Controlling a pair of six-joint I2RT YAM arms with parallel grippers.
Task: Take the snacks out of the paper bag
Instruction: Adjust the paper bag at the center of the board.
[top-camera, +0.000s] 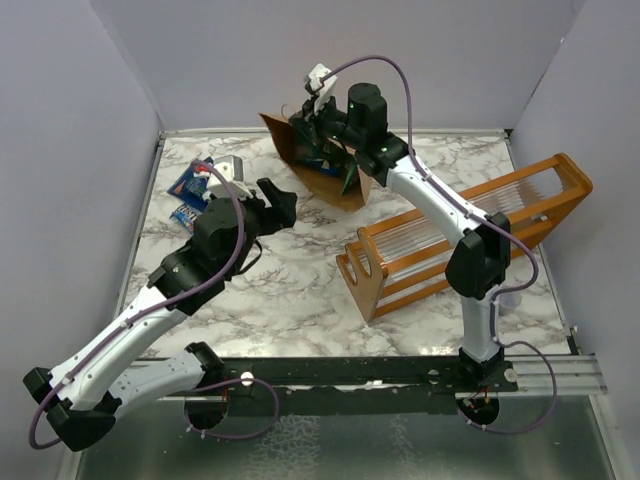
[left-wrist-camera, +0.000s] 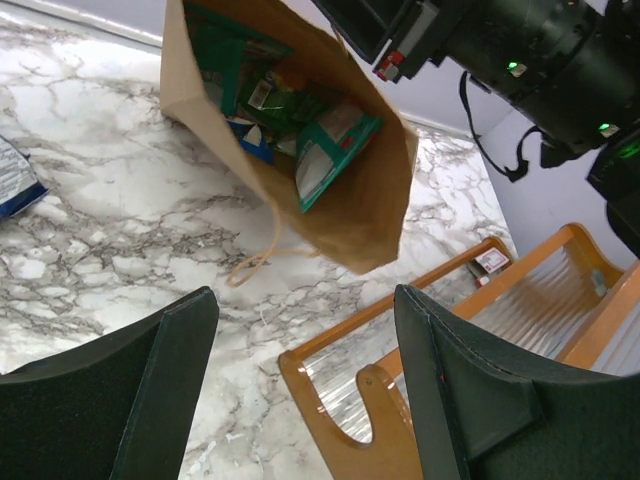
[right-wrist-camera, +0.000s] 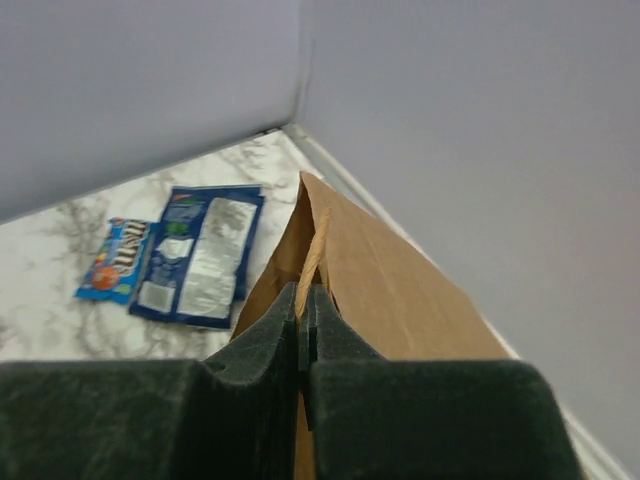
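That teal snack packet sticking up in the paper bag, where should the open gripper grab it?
Grab the teal packet by the edge nearest the mouth of the paper bag, probably. The right gripper pinches a handle, tipping the opening toward the left gripper, so come straight in through it. The packet is flat and leans on edge, so open jaws can close across its faces.

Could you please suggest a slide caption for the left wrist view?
Left gripper, open, facing the mouth of the paper bag, teal and green snacks inside, orange rack nearby.
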